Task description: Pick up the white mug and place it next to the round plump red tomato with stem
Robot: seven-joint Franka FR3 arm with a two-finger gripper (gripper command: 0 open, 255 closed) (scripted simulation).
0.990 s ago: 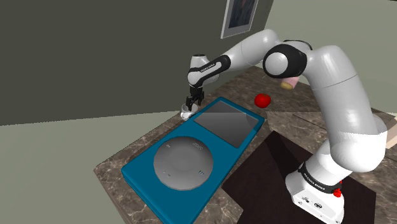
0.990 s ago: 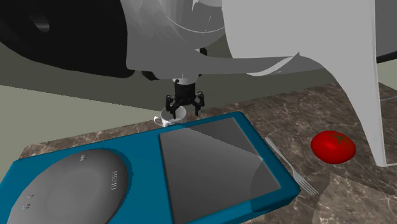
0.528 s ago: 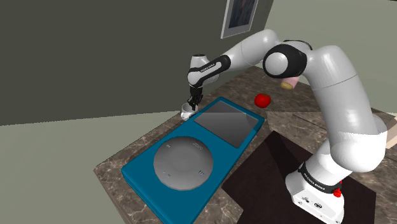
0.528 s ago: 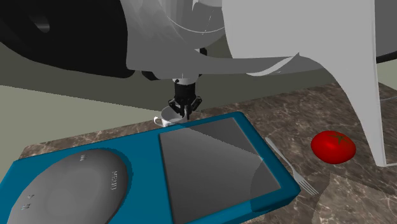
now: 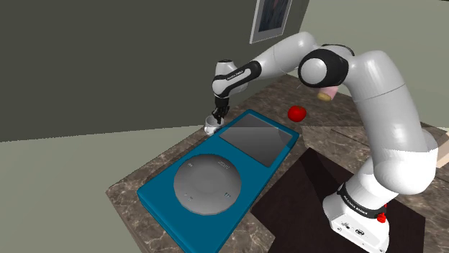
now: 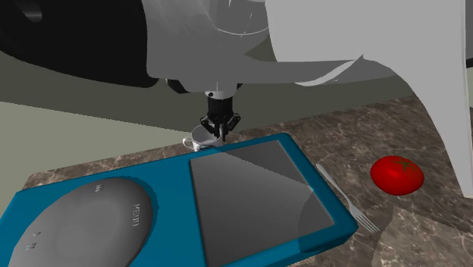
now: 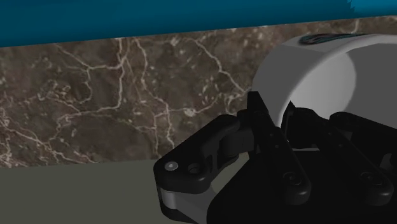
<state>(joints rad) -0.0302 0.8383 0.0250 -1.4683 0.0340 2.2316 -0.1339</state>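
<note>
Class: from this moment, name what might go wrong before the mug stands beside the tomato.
1. The gripper pinches the white mug by one wall only, so it may tilt or slip when lifted.
2. The blue music player juts between mug and tomato, and a low carry could clip it.
3. The round tomato may roll if nudged.

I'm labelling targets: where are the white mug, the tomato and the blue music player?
white mug (image 6: 198,141), second exterior view, its side wall near the handle.
tomato (image 6: 396,176), second exterior view, middle of its red skin.
blue music player (image 6: 250,190), second exterior view, its grey screen.
</note>
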